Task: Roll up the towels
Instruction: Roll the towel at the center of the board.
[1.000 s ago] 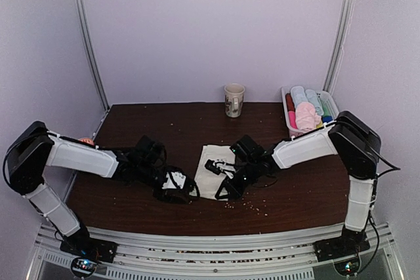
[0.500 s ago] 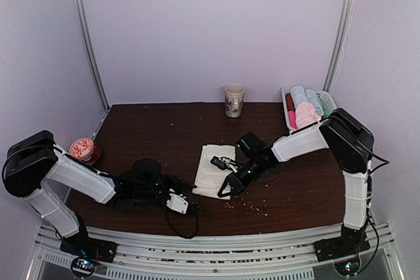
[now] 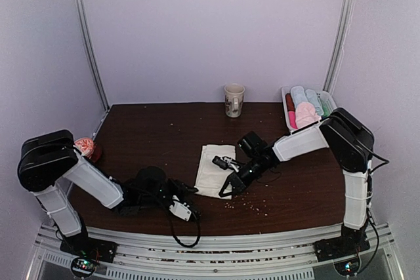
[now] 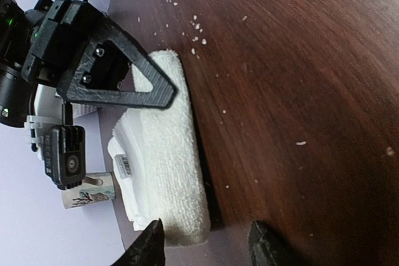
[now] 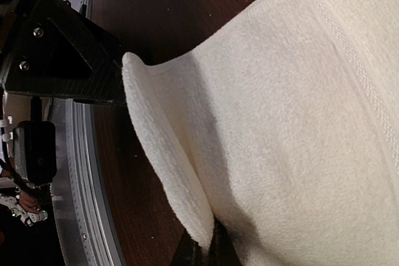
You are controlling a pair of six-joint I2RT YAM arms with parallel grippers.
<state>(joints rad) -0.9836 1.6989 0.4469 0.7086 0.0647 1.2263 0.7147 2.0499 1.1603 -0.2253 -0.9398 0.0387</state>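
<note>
**While the right gripper (image 3: 224, 176) pinched the cream-white towel (image 3: 210, 168), the left gripper (image 3: 186, 198) stood open**

Top view. As the folded cream-white towel lay flat mid-table, its left and far edges had bare dark table (image 3: 151, 129) around them. The right gripper sat at the towel's near right corner. The left gripper lay low near the front edge, at the towel's near left corner. A mug (image 3: 233, 100) stood at the far edge. A tray (image 3: 326, 101) of rolled towels sat in the far right corner, with the pale pink towel (image 3: 305, 116) bunched in it. A red-topped pot (image 3: 85, 148) at the left edge was half hidden behind the left arm. Crumbs (image 3: 252, 206) dotted the near right.

Left wrist. Its own fingertips (image 4: 153, 241) showed only at the bottom edge, spread apart with part of the towel showing between them. The towel's small label (image 4: 123, 166) was unreadable. The right gripper's black finger crossed the towel's end.

Right wrist. The towel filled much of the frame, one edge lifted in a curl and clamped between the fingertips (image 5: 198, 252), which were mostly cut off. A black screw-headed part (image 5: 62, 54) loomed at the upper left, and I could not tell what it belonged to.
</note>
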